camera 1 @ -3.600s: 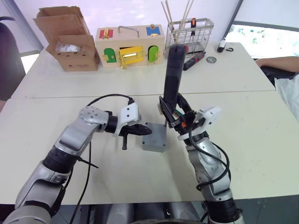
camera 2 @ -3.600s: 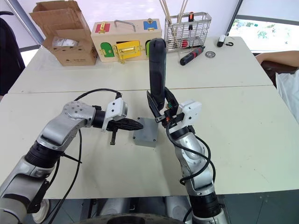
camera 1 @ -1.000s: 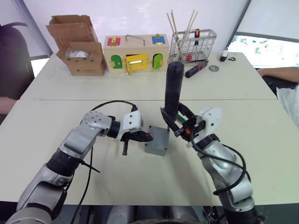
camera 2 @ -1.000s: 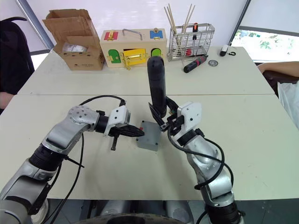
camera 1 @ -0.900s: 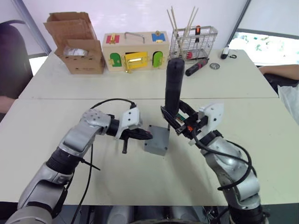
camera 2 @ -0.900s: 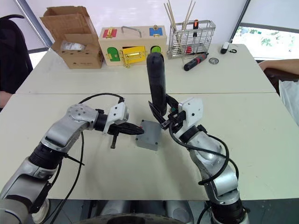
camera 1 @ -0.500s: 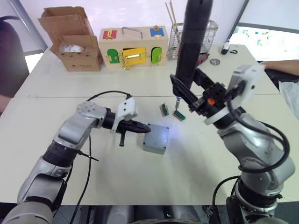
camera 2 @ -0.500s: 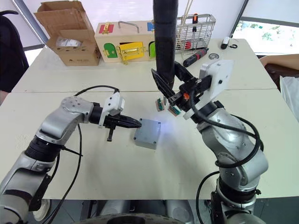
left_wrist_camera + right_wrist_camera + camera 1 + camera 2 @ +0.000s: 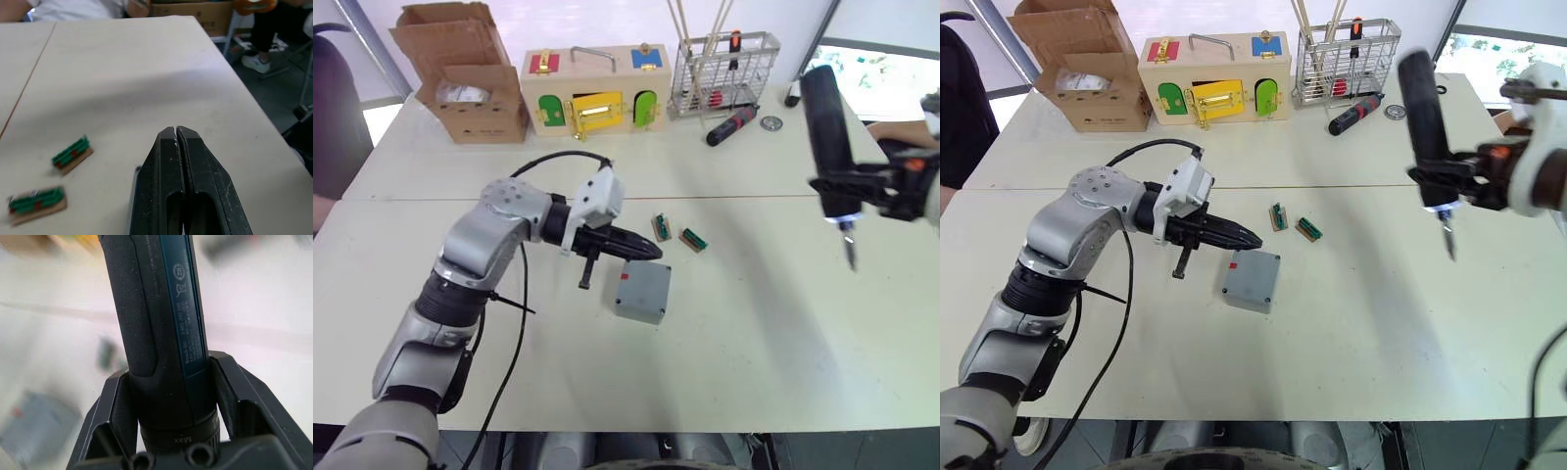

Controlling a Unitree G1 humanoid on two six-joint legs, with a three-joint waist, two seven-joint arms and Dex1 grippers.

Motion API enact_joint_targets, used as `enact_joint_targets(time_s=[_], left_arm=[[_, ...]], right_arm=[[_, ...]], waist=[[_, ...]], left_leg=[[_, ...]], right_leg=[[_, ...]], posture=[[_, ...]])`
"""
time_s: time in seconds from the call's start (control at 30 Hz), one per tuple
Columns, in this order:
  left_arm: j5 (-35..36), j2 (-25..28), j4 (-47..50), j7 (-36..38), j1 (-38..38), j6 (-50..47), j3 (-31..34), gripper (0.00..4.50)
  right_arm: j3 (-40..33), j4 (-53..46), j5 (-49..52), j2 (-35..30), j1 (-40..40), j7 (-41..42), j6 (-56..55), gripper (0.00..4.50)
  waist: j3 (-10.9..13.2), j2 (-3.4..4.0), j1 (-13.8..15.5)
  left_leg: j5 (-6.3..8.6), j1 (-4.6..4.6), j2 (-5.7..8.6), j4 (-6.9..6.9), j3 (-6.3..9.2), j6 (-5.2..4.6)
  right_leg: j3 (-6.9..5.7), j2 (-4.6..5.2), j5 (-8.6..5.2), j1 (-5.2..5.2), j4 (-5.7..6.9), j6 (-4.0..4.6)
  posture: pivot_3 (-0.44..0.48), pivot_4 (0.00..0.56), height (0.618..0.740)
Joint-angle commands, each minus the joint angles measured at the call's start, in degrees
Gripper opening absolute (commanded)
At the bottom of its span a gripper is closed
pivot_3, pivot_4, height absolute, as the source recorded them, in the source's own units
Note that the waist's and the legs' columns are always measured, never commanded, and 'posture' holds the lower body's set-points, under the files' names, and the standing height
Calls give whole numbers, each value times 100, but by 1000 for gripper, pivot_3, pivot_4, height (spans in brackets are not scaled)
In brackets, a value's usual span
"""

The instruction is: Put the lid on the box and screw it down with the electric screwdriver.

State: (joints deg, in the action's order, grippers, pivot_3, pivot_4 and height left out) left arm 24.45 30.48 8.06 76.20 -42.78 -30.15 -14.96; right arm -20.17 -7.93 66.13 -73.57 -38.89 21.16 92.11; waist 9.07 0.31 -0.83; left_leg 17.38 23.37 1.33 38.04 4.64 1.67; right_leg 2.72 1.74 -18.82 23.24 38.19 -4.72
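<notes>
The grey box (image 9: 637, 310) with a small red mark sits mid-table. The flat grey lid (image 9: 646, 284) lies over its top. My left gripper (image 9: 652, 254) is shut and empty, its tips well above the box. In the left wrist view the two fingers (image 9: 166, 171) press together. Far to the right of the box, my right gripper (image 9: 834, 184) is shut on the electric screwdriver (image 9: 825, 127). The tool is held upright above the table with its bit pointing down. The right wrist view has the screwdriver (image 9: 156, 318) clamped between both fingers (image 9: 113, 411).
Two small green terminal blocks (image 9: 660, 226) (image 9: 692, 239) lie just beyond the box. Along the back edge stand a cardboard carton (image 9: 470, 88), a wooden latch box (image 9: 592, 93) and a wire basket (image 9: 724, 64), with a red-and-black hand screwdriver (image 9: 732, 125) beside it.
My right arm has swung the electric screwdriver from above the box out to the right. The left gripper stays shut above the box. The camera has shifted.
</notes>
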Motion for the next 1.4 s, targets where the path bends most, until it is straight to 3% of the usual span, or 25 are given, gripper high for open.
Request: enact_joint_targets(time_s=[0.03,0.17,0.4,0.73,0.8,0.87,1.03,1.13,1.2,1.27,1.4], left_arm=[[20,-76,456,-118,238,138,-126,0],[-26,-98,767,-288,545,133,-249,0],[-266,243,1222,-610,1122,82,-359,0],[-200,532,1444,-922,1231,-201,-258,0],[-192,566,1358,-899,1209,-183,-247,0],[-133,519,1193,-900,1170,-177,-193,0],[533,128,805,-1196,944,-628,465,0],[592,171,599,-1309,883,-723,694,0],[399,294,331,-1493,918,-652,838,0],[287,322,61,-1672,973,-605,910,0],[-20,580,-103,-1573,1251,-427,685,0]], right_arm=[[450,518,186,-513,290,611,39,1987],[1116,971,-361,-555,501,840,39,1987],[2074,1581,-1324,2,108,953,38,1987],[2047,1822,-2086,643,202,812,39,1987],[1955,1819,-2242,734,243,721,39,2859],[1803,1818,-2428,863,278,583,19,3290],[1198,1239,-2500,1139,530,564,-102,4459],[915,720,-2566,1242,680,646,-579,4459],[420,-245,-2421,1427,912,1266,-1895,4459],[155,-1219,-2416,1631,1560,1909,-3053,4459],[178,-2332,-2193,2326,2703,2179,-3724,4459]], waist=[[1,0,-40],[2,2,-13],[4,9,17],[4,10,38],[4,10,34],[4,10,34],[4,8,33],[4,9,18],[4,9,6],[3,9,-1],[-9,-20,28]], left_leg=[[1,-2,-5,2,-8,-3],[1,-11,-7,18,-21,-3],[0,-7,-4,21,-21,0],[-1,-3,-1,23,-20,2],[-1,-3,-1,24,-20,2],[-1,-3,0,25,-20,2],[-2,-3,-1,35,-16,2],[-1,-5,-1,37,-18,2],[-2,-5,-1,37,-18,2],[-1,-6,-1,36,-20,2],[-2,-12,-9,34,0,3]], right_leg=[[7,-6,0,0,2,0],[20,-8,1,0,27,0],[21,-5,1,7,28,0],[19,-4,1,10,31,0],[19,-4,1,10,32,-1],[19,-4,1,10,34,-1],[15,-5,2,8,44,-1],[15,-6,1,9,54,-1],[16,-6,1,12,59,-1],[18,-10,1,21,72,-2],[4,-20,0,12,80,-2]], posture=[[0,150,740],[0,150,740],[0,150,740],[0,150,740],[0,150,740],[0,150,740],[0,150,740],[0,150,740],[0,150,740],[0,150,740],[0,150,740]])
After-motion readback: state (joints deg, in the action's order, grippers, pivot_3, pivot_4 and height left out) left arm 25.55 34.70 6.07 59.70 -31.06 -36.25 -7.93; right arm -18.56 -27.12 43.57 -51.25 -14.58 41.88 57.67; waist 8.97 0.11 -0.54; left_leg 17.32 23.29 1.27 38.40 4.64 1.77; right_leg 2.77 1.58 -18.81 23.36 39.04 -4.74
